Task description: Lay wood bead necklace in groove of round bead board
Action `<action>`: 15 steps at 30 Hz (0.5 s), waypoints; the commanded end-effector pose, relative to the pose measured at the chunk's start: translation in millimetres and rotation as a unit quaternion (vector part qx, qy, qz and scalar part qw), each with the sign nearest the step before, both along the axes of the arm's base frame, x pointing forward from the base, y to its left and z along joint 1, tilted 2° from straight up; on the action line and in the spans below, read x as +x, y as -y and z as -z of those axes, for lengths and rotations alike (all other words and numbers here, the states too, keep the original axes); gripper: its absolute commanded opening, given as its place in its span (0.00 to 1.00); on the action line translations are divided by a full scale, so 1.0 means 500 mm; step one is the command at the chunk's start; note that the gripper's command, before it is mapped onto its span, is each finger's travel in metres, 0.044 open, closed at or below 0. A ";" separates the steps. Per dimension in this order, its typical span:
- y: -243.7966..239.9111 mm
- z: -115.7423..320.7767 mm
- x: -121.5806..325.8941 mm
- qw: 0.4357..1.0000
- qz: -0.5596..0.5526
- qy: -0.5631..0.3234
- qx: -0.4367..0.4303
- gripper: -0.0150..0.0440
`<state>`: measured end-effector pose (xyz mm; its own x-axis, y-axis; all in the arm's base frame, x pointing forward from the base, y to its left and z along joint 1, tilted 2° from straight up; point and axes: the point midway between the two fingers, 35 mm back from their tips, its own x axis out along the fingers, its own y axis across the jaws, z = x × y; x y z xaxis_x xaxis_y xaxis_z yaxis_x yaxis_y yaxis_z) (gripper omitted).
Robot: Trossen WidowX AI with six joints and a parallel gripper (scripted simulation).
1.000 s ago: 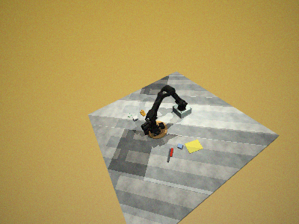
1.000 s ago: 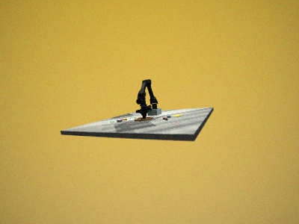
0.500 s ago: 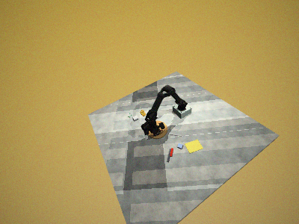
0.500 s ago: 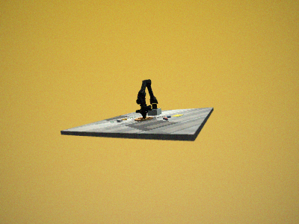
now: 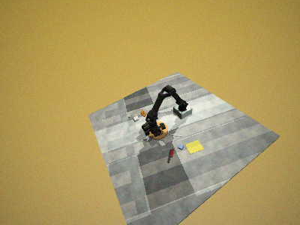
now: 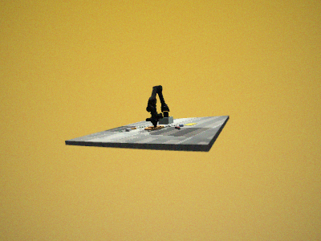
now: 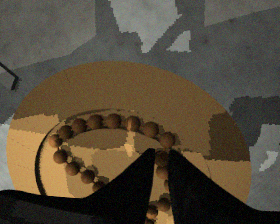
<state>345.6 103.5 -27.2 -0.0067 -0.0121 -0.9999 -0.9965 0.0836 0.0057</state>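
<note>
Wooden beads curving over the board, one side caught in the hand

The hand point(image 5: 157, 132) point(image 6: 156, 127) point(image 7: 161, 155) is nearly closing, a narrow gap remaining between its fingertips, and appears to be gripping a bead of the necklace point(image 7: 113, 120); the necklace is lying over the round bead board point(image 5: 159, 137) point(image 6: 148, 128) point(image 7: 110, 85), its upper run curving close to the groove point(image 7: 37, 165), its lower-left run cutting inward; how much is actually sitting in the groove, I cannot tell

The step in hand is, I judge, the laying and shaping of the loop; the next move is calling for guiding the held stretch outward over the groove, lowering it and letting go gently, without dragging the rest inward

Counting, I am finding one board, one necklace and one hand; at least sixteen beads are showing, the fingers hiding part of the strand; around them one yellow sheet point(image 5: 194, 147) point(image 6: 191, 124), one small blue block point(image 5: 181, 147) point(image 6: 181, 125) and one red-and-dark tool point(image 5: 172, 153) point(image 6: 177, 128) are lying on the tabletop point(image 5: 232, 146) point(image 6: 140, 140)
</note>
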 end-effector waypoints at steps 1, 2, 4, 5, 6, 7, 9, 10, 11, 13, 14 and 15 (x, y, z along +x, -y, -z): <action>0.001 -0.008 0.000 1.000 0.003 0.001 -0.001 0.25; 0.001 -0.008 0.000 1.000 0.003 0.001 -0.001 0.25; 0.000 -0.008 0.004 1.000 0.003 0.001 -0.001 0.25; -0.001 -0.008 0.008 1.000 0.003 0.001 -0.001 0.25; -0.003 -0.009 0.014 1.000 0.003 0.001 -0.001 0.25; -0.004 -0.009 0.019 1.000 0.003 0.001 -0.001 0.25; -0.006 -0.009 0.026 1.000 0.003 0.001 -0.001 0.25; -0.007 -0.009 0.027 1.000 0.003 0.001 -0.001 0.25; -0.007 -0.009 0.027 1.000 0.003 0.001 -0.001 0.25; -0.007 -0.009 0.027 1.000 0.003 0.001 -0.001 0.25; -0.007 -0.009 0.027 1.000 0.003 0.001 -0.001 0.25; -0.007 -0.009 0.027 1.000 0.003 0.001 -0.001 0.25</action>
<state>356.2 106.5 -24.0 -0.0080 -0.0125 -0.9999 -0.9964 0.0842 0.0069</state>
